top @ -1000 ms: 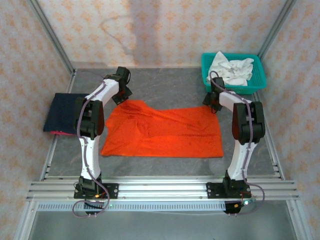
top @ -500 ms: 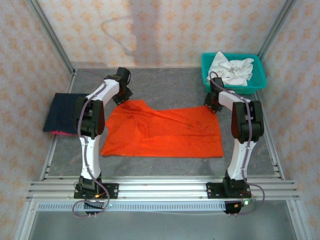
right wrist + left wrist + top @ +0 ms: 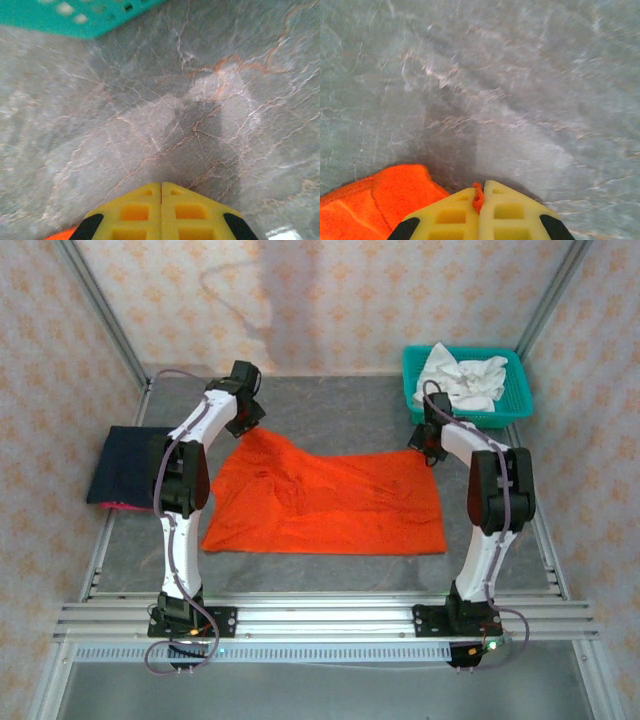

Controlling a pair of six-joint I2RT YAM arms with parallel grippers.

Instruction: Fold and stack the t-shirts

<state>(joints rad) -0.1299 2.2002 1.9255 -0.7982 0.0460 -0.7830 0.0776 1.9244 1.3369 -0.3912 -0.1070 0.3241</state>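
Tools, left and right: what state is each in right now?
Left tool: closed on the orange t-shirt.
Right tool: closed; whether it holds the t-shirt cannot be told.

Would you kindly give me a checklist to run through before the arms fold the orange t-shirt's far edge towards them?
1. Left fingers shut on the orange t-shirt at its far corner: ok, cloth shows between them.
2. Right fingers shut: ok.
3. Cloth pinched in the right fingers: cannot tell.
4. Orange t-shirt lying smooth: not ok, wrinkled near its left side.
5. Teal basket apart from the orange t-shirt: ok.
6. Navy t-shirt lying apart at the left: ok.
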